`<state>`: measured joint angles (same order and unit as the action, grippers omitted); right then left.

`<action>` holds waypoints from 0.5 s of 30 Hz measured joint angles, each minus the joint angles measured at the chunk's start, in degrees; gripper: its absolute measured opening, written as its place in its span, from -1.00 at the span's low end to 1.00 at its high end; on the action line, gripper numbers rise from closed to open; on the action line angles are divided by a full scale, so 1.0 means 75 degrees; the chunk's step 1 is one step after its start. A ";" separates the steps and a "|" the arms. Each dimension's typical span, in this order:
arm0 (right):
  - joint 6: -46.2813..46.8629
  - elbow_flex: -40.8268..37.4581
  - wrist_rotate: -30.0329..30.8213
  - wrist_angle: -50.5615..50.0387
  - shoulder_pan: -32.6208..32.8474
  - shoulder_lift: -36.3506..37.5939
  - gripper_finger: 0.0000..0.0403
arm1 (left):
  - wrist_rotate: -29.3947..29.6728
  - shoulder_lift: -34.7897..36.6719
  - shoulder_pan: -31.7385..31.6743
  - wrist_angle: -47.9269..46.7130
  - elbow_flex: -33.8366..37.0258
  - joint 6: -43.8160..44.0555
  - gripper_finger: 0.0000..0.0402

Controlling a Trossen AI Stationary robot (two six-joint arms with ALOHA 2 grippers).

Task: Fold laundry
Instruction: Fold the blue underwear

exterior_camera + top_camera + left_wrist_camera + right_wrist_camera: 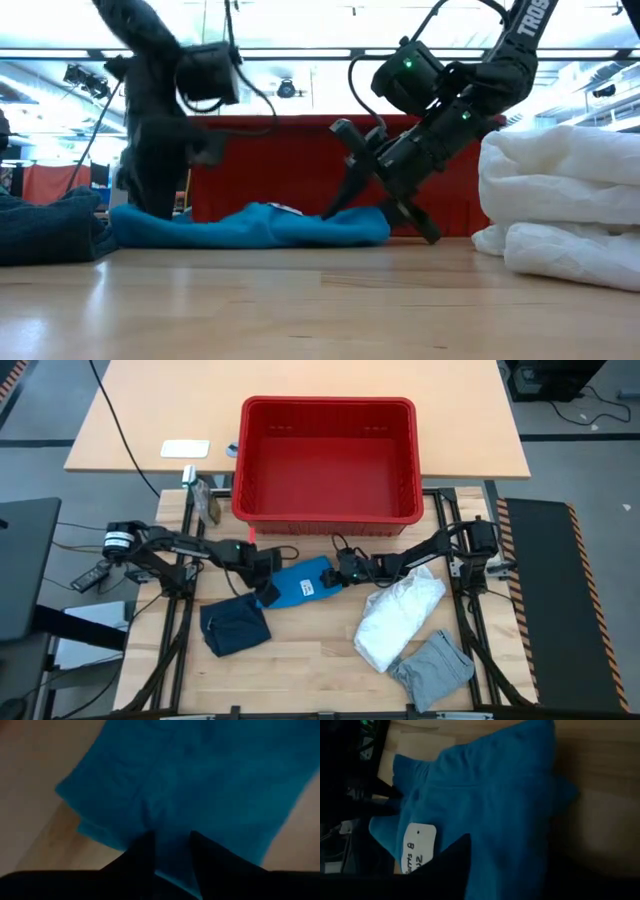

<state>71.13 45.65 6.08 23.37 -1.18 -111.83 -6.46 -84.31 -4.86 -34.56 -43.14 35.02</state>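
A bright blue cloth (300, 582) with a white label (416, 847) lies flat on the table in front of the red basket. My left gripper (268, 592) is part open above its left end. My right gripper (334, 573) slants down over its right end with fingers spread, one finger (340, 180) above the cloth and the other (425, 230) down by the table. The navy piece (235, 626) lies bunched on the table near the left gripper. The white crinkly piece (400, 616) and the grey piece (432, 668) lie toward the table's near right. My left gripper hovers over the blue cloth's left end (170, 837) with its two fingers (142, 856) apart, coming from above and the table's left. The cloth stays lying on the table. My right gripper stands over the cloth's right end (485, 820); whether it touches, I cannot tell.
The red basket (328, 510) stands just beyond both grippers at the table's far edge. The white piece (560, 200) bulks up close to the right arm. Bare wood shows along the near edge between the navy and white pieces.
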 joint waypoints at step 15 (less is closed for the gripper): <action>-0.1311 0.0912 -0.0703 -0.1819 0.0054 0.0303 -0.96 | 0.0105 -0.0125 -0.0026 0.1550 0.0483 0.0195 -0.39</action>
<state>61.30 52.49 0.81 9.72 -0.78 -109.56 -5.67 -85.25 -5.06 -22.93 -39.52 36.49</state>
